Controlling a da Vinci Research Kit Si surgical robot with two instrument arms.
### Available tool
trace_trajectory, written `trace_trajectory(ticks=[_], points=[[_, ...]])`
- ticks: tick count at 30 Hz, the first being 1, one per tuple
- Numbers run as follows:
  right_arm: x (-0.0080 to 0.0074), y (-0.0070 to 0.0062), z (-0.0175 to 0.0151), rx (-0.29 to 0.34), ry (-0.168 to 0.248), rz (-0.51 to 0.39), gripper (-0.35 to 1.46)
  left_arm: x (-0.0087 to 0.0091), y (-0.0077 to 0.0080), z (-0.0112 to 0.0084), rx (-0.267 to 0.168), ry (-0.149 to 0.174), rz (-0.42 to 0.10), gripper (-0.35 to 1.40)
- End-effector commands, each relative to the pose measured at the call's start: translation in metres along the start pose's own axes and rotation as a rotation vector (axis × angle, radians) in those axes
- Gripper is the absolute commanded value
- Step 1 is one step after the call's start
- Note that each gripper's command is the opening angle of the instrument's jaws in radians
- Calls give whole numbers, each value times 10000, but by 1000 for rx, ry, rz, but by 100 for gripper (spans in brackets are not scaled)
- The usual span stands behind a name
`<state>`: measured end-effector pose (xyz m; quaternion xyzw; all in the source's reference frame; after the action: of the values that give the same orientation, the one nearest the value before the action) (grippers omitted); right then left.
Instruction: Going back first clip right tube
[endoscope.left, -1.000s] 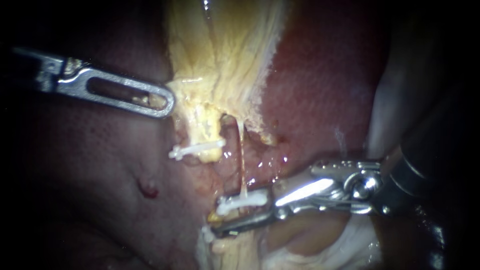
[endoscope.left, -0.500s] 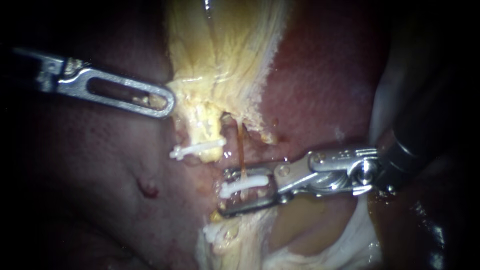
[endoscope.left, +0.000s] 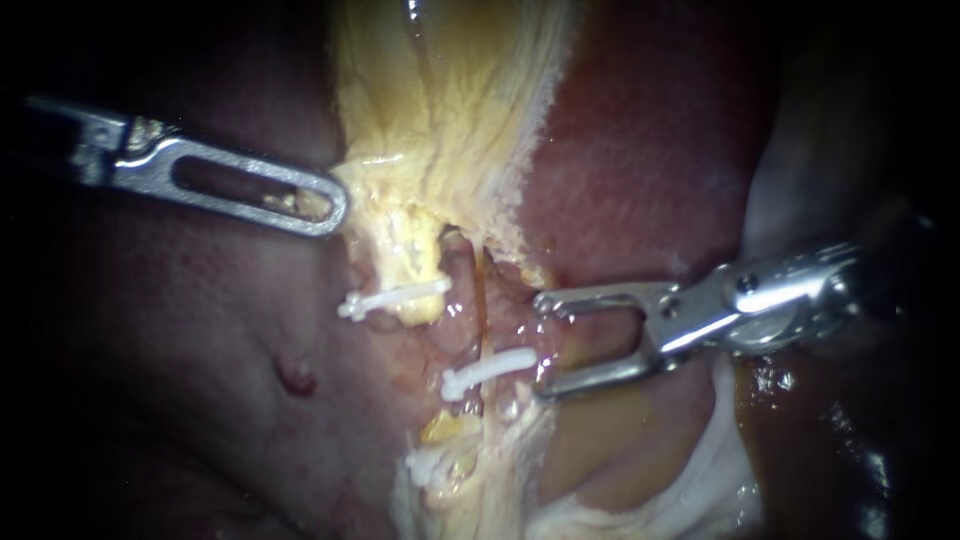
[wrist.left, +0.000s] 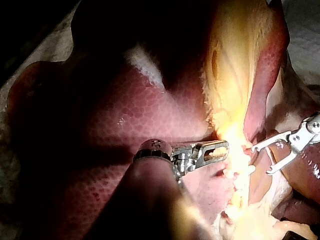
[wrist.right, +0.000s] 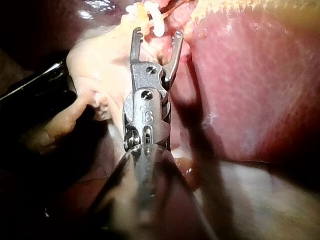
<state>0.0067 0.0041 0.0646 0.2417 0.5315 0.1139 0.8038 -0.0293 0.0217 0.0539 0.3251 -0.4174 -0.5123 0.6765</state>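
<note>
Tube (endoscope.left: 482, 300) just ahead of right instrument (endoscope.left: 540, 345), jaws wide and empty, appears thin, soft, slippery, tear-prone; grip lightly beside its clip (endoscope.left: 490, 370).

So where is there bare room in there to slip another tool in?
Bare liver above my right instrument, right of the yellow tissue, looks free; so does the liver below my left instrument. Crowded: around the upper clip, lower clip and thin tube, with my right instrument open beside them.
</note>
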Motion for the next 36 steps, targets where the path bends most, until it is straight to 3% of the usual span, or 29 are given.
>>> trace_trajectory(ticks=[1, 12, 21, 28, 36], points=[[2, 1, -4, -1, 3, -1, 50, 0, 0, 0, 0, 0, 0, -35], [7, 4, -18, 1, 9, -22, 50, 10, 11, 15, 0, 1, 8, -35], [9, 5, -23, -6, 12, -19, 50, 27, 28, 62, 6, 31, 24, -35], [10, 6, -28, -9, 12, -27, 50, 30, 37, 89, 6, 49, 26, -35], [10, 6, -29, -9, 15, -26, 50, 31, 36, 92, 8, 54, 28, -35]])
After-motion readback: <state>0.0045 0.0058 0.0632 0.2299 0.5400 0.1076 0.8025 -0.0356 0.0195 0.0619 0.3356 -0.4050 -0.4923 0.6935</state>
